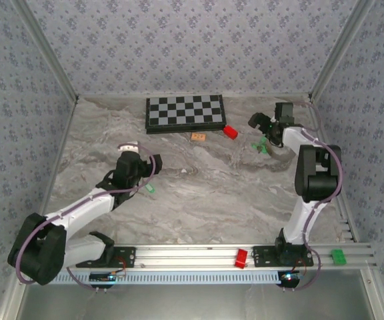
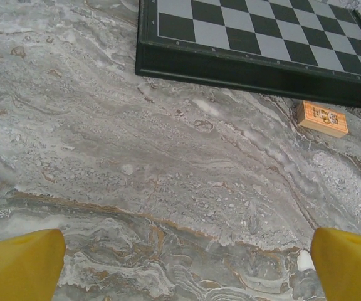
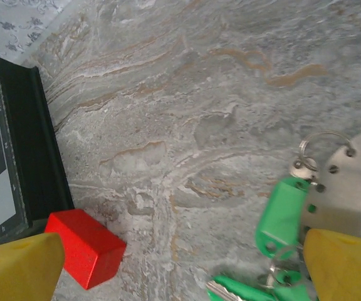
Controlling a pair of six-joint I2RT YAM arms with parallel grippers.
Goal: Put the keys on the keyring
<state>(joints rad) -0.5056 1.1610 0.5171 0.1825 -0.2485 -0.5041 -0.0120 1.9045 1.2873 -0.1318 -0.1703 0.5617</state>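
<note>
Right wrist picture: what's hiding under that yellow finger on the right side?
Green keys lie on the marble there, a small silvery ring beside them. The finger covers part of the bunch, so the keys cannot be counted.

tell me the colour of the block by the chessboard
Red block; clearest in the right wrist view.

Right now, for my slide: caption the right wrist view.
Open right gripper frames red block and green keys on marble.
</note>
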